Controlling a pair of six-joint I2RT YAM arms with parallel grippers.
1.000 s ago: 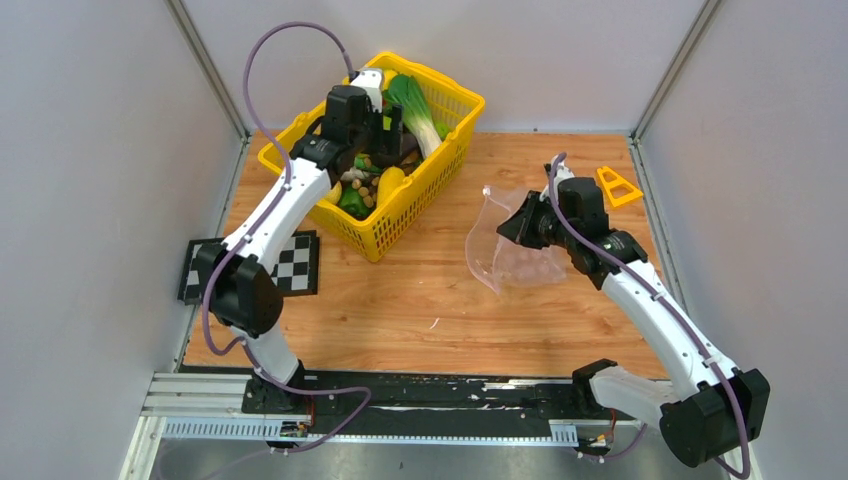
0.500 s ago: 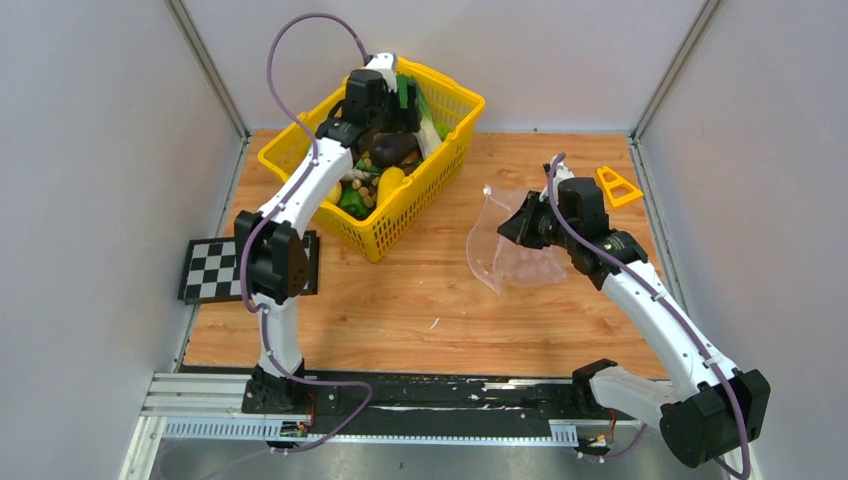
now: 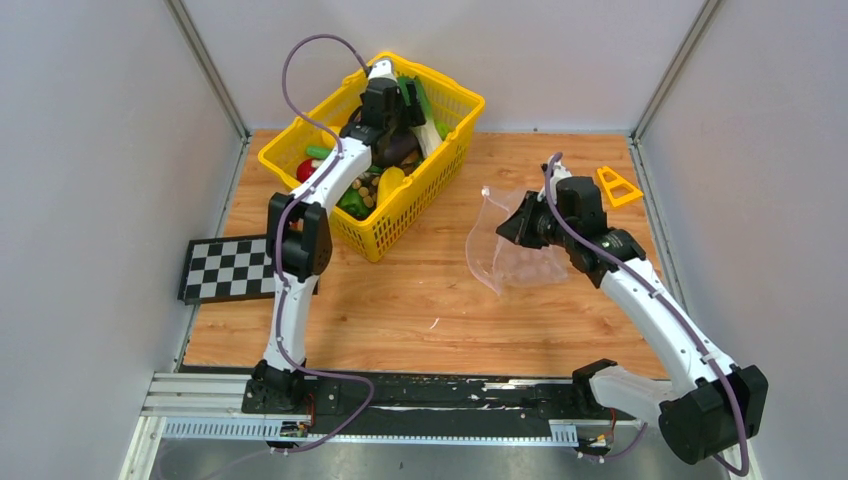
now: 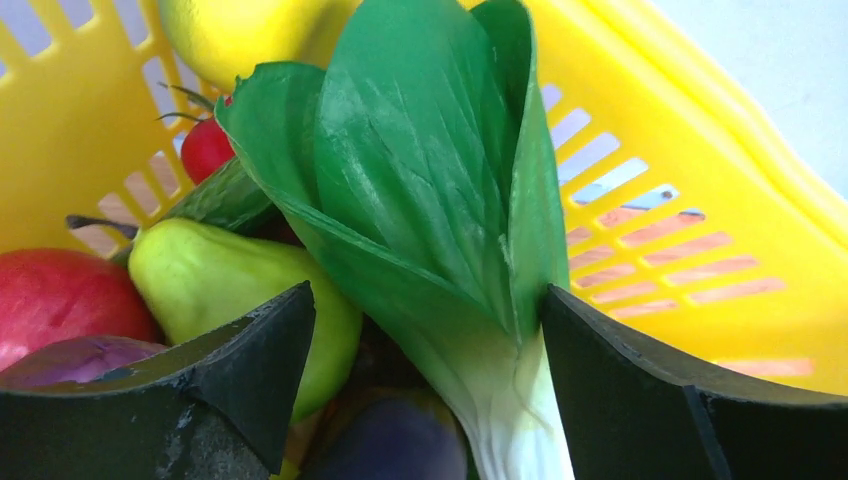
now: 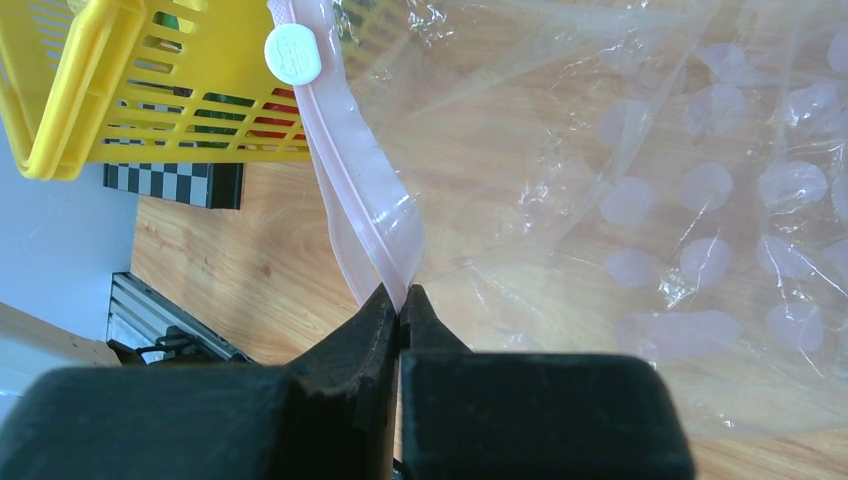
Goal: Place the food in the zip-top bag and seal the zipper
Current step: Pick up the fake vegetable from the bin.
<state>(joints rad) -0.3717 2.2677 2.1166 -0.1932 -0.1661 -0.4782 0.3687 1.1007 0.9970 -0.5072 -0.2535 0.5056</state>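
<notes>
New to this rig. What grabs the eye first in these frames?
The bright yellow basket at the table's far left stands out, heaped with toy produce. Inside it, the left gripper stands open astride a big leafy green vegetable. On the right side, the right gripper pinches the pink zipper of the clear zip-top bag.

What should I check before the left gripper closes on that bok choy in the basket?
1. Left gripper open, jaws either side of the bok choy stalk: ok.
2. Green pear clear of the closing jaws: cannot tell.
3. Right gripper shut on the zipper: ok.
4. Zip-top bag mouth wide enough for the bok choy: cannot tell.
5. Bag apart from the yellow basket: ok.
</notes>
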